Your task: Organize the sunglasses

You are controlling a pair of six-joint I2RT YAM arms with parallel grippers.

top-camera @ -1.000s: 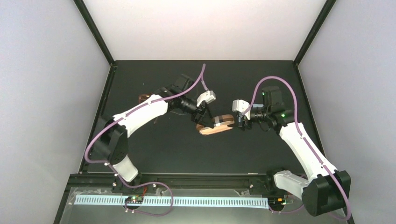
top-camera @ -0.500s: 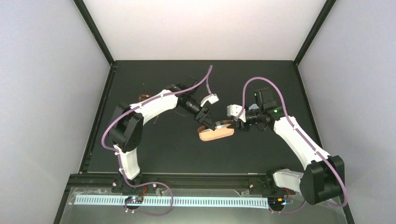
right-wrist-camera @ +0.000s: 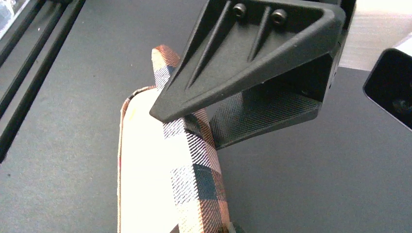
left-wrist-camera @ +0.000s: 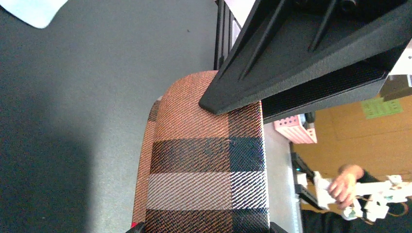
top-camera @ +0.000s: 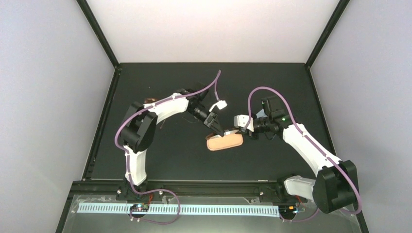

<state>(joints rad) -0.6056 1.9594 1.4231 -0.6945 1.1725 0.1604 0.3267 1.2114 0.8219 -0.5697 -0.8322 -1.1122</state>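
Both the left pincer [top-camera: 217,131] and the right pincer [top-camera: 241,130] are clamped on the open case [top-camera: 224,141]; the sunglasses [top-camera: 150,100] are seen well left of it. If one grip slips, the case could be snapped shut.

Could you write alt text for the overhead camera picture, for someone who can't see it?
The left gripper and right gripper meet above a black table at a brown plaid case lying open, its pale lining showing. The reddish-brown sunglasses lie apart near the table's left edge, partly hidden behind the white left arm.
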